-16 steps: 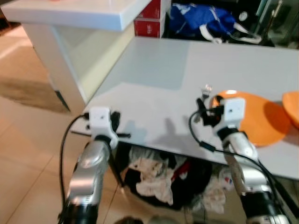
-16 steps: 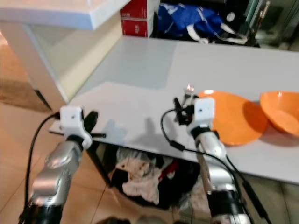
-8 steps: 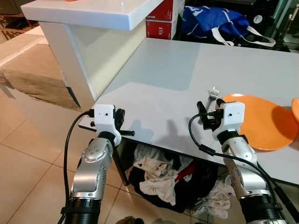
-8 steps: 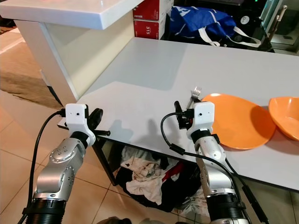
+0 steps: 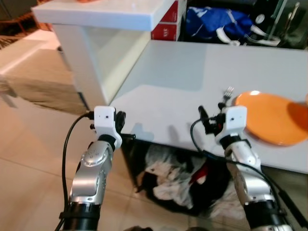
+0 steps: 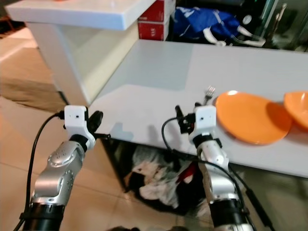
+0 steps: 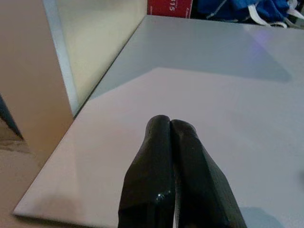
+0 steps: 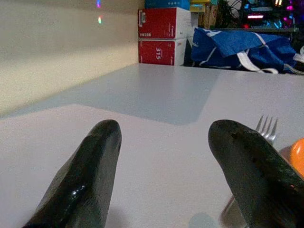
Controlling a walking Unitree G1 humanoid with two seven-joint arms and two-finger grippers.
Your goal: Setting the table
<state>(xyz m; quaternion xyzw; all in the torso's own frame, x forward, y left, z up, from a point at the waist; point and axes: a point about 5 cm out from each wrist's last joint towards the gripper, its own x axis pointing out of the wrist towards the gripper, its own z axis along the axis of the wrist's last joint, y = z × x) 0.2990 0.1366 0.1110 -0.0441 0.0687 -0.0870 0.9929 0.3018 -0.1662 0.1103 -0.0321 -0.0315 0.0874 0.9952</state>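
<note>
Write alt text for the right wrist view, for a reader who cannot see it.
The right pincer hangs open just above a pale grey table, its two black fingers spread wide. A silver fork lies by one finger, beside the edge of an orange plate. Red boxes and a blue bag sit past the table's far end.

The grey table point(image 5: 183, 82) lies bare across its near-left corner and middle, wide room for a gripper to pass. Toward its right edge an orange plate point(image 5: 272, 118) takes up the surface, with a fork point(image 5: 225, 95) just beside the plate's left rim and an orange bowl point(image 6: 299, 109) past the plate. A white counter point(image 5: 110, 29) walls the table's left side; a blue bag point(image 5: 219, 24) and red boxes point(image 5: 166, 26) stand at its far end.
</note>
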